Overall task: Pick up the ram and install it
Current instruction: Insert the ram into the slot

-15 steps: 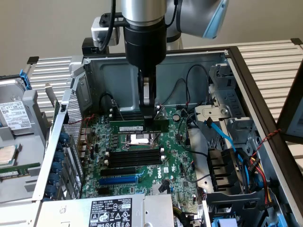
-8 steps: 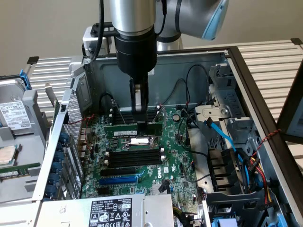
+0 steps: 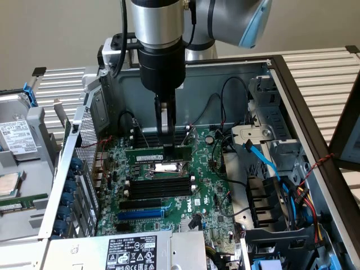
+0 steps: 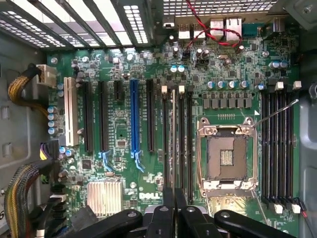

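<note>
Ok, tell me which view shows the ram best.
The exterior view: the ram shows its long green side and white label, gripped by the fingers. In the wrist view the ram is edge-on, a thin line beyond the fingers.

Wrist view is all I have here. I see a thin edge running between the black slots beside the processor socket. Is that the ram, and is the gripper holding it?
Observer: Yes. In the exterior view the gripper is shut on the top edge of the ram, a green stick with a white label, held upright.
Operator: Is it in a slot yet?
Observer: Apparently not; its lower edge seems to hang above the black slots, not pressed in.
Operator: Anything lying outside the case?
Observer: A hard drive with a white label lies beside the computer case, at the exterior view's left.
</note>
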You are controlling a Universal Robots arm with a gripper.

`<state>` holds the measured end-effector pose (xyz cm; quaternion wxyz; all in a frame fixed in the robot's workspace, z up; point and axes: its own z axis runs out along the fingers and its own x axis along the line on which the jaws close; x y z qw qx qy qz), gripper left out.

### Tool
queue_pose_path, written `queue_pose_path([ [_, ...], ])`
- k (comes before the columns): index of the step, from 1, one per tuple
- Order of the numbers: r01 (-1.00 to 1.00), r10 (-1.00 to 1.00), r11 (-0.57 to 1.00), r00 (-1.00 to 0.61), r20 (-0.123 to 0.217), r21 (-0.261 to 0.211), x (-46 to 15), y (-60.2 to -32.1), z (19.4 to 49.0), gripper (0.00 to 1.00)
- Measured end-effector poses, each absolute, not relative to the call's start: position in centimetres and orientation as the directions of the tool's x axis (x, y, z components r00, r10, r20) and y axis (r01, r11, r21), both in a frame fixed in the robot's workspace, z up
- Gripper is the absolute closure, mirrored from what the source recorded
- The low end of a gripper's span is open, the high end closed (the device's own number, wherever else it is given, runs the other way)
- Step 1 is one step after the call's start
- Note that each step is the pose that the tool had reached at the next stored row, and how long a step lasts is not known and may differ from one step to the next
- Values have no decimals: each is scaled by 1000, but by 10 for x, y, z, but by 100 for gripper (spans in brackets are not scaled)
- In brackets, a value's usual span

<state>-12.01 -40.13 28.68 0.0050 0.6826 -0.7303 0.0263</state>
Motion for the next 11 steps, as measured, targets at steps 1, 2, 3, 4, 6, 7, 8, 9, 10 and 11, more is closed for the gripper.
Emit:
queue_pose_path([
  [1,-997,-997,64,-65,43,-32,-120,-399,285,87],
  [2,-998,-997,62,-63,43,-32,-120,-398,283,87],
  [3,-998,-997,61,-63,43,-32,-120,-397,281,87],
  [4,-998,-997,61,-62,43,-32,-120,-397,280,87],
  [6,-998,-997,61,-62,43,-32,-120,-397,276,87],
  [7,-998,-997,61,-62,43,-32,-120,-397,274,87],
  [8,-998,-997,61,-62,43,-32,-120,-398,272,87],
  [9,-998,-997,60,-62,43,-32,-120,-398,271,87],
  [10,-998,-997,59,-61,43,-32,-120,-398,269,87],
  [11,-998,-997,58,-60,43,-32,-120,-398,267,87],
])
